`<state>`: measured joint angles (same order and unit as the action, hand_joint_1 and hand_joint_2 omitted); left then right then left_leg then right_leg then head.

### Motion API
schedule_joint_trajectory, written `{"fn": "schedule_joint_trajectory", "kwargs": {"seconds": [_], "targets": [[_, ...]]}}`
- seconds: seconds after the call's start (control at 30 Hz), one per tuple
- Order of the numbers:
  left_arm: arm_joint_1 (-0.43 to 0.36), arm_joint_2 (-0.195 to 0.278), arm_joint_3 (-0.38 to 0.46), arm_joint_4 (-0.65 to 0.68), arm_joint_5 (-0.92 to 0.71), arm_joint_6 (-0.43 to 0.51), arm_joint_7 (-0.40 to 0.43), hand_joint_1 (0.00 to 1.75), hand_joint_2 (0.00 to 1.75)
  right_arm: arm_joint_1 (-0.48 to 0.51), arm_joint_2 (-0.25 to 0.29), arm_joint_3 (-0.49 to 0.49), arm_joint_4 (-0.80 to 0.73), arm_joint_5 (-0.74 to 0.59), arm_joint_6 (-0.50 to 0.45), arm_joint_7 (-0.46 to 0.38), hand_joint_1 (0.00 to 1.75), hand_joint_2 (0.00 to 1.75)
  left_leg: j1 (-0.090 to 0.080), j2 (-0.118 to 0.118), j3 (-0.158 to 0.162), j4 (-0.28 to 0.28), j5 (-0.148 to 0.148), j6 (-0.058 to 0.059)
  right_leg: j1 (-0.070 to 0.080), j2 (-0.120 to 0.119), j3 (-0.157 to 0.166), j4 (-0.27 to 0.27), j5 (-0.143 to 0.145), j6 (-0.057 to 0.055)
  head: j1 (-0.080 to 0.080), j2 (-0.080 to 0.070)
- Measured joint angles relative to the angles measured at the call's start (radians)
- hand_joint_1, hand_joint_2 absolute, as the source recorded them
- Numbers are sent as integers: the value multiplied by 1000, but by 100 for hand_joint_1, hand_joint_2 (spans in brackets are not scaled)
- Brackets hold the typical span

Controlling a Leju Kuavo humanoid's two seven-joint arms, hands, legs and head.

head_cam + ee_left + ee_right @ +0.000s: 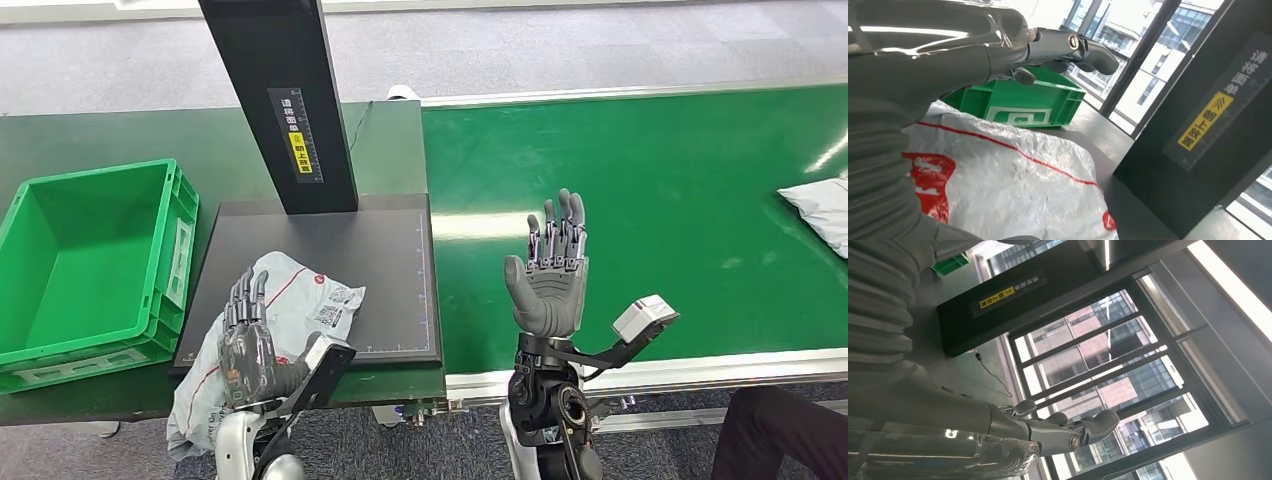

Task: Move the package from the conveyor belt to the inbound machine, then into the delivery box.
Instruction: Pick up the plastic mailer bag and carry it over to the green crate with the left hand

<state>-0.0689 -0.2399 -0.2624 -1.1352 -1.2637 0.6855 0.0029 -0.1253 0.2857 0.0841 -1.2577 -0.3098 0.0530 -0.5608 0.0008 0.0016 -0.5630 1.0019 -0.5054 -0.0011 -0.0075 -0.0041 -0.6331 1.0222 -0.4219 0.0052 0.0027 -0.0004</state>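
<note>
I have the package [300,300] lying on the near left corner of the black scanner plate [390,250], with its lower end drooping off the plate's front edge toward me. That puts it on the inbound machine, label side up under the black post [285,100], which I judge is where it needs to sit to be read.

My left hand [250,345] hovers open above the package's left side, fingers held forward over the plastic. From the head view I cannot tell how far the fingers are above the bag; the left wrist view shows the crinkled white bag [1008,190] directly under the hand with the fingers stretched out above it, pointing toward the green box [1023,102], not holding it.

My right hand [548,275] is raised over the green conveyor belt [680,200], just right of the scanner plate, palm facing me, fingers straight and apart, holding nothing. I read that as parked out of the way.

The green box sits just left of the plate with nothing in it, so the last leg is a short sideways carry. A second package [820,205] waits on the belt, far right of the plate.
</note>
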Motion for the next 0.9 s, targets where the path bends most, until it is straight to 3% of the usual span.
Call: {"fn": "schedule_joint_trajectory", "kwargs": {"seconds": [0.23,0.37,0.6,0.9], "targets": [[13,-24,65,-58,39,0,-140,0,175,15,0,3,-1,1,-3,-1,0,175,0,0,0,0,0,0,0,0,0,0,0,0,0,0],[8,-25,87,-46,-5,-21,-77,0,175,30,0,6,-10,2,-4,-3,0,175,0,0,0,0,0,0,0,0,0,0,0,0,0,0],[-29,-19,72,97,-133,-207,84,0,175,31,0,7,-15,-3,14,0,0,175,0,0,0,0,0,0,0,0,0,0,0,0,0,0],[-128,-15,73,252,-162,-276,117,0,175,30,1,6,-15,-4,27,9,0,175,0,-8,8,-1,-2,1,-1,-6,12,-1,-4,2,0,0]]}}
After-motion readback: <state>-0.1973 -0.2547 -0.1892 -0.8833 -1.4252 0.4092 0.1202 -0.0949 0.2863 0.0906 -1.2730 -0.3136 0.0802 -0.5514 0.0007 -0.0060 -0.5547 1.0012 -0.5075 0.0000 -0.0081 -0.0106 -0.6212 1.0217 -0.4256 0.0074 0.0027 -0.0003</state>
